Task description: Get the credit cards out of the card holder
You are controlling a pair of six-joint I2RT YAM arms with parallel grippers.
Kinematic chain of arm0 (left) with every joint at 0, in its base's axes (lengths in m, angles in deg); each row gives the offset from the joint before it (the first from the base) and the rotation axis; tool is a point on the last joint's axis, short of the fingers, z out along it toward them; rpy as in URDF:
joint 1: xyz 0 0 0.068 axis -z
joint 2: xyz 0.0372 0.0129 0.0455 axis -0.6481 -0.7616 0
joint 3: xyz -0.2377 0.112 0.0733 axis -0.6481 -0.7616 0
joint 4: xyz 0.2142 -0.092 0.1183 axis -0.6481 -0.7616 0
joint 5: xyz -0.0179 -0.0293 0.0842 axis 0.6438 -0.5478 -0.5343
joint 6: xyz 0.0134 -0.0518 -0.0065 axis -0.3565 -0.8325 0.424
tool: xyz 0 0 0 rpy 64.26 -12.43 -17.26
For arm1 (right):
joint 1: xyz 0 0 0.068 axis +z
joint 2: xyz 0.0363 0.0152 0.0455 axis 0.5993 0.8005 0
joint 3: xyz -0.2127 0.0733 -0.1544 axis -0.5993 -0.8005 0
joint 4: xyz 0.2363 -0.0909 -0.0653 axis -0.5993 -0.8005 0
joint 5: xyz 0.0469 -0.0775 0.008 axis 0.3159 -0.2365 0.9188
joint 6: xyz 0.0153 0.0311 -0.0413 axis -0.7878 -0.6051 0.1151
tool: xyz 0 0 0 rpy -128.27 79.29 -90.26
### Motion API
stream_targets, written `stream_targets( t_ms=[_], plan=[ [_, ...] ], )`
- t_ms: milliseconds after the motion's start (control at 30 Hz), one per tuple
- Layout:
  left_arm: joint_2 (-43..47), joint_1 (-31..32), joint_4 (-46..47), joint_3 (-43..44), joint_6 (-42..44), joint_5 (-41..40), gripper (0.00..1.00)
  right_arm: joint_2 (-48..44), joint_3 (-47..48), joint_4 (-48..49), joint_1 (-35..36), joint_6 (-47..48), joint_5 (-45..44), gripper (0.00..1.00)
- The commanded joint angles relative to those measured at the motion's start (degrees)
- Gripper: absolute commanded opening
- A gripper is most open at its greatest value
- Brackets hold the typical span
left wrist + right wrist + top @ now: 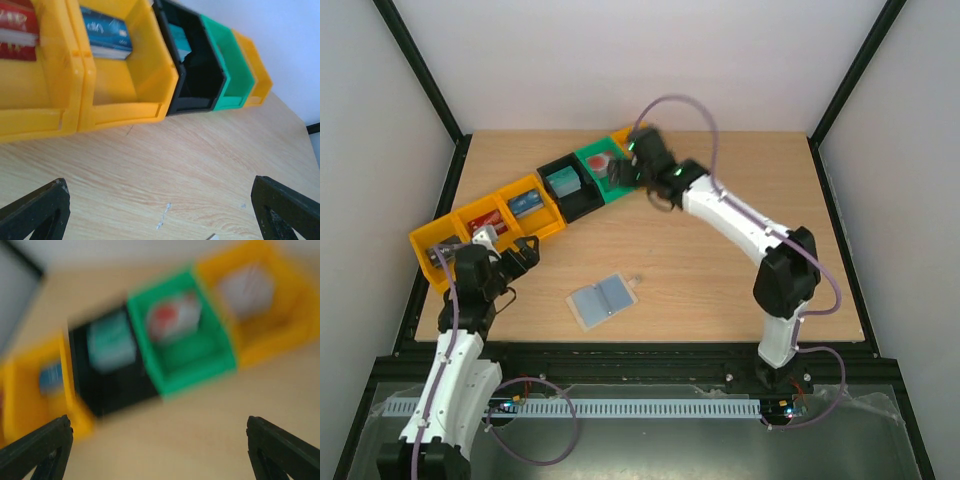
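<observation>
The card holder (603,300) lies open on the table, its light blue pockets facing up, between the two arms. A whitish card with pink-red markings (601,163) lies in the green bin (588,158); it shows blurred in the right wrist view (172,317). My right gripper (620,172) is open and empty, moving fast high above the green bin; its jaws stand wide apart in the right wrist view (160,450). My left gripper (523,252) is open and empty, low over the table left of the holder, facing the bins (160,215).
A row of bins runs diagonally at the back left: yellow bins (480,225) with red and blue cards, a black bin (565,185) with a teal card, the green one, and a yellow bin (255,300) with a whitish card. Black frame posts border the table.
</observation>
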Motion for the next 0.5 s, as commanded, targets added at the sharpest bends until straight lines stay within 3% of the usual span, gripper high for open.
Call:
stream_targets(
  t_ms=[0,200,467],
  plan=[
    [-2.91,-0.26,-3.97,1.45,-4.80,0.72,0.99,-3.10,-14.41,-14.14,11.94,5.33,-1.06,0.92],
    [-8.48,-0.18,-6.83,0.31,-10.38,3.83,0.99,-1.99,-23.46,-11.52,24.16,0.29,-2.92,0.87],
    [-10.82,-0.22,-7.62,-1.18,-11.42,4.83,0.99,1.44,-30.47,-7.77,25.88,-3.37,-0.63,0.75]
  ],
)
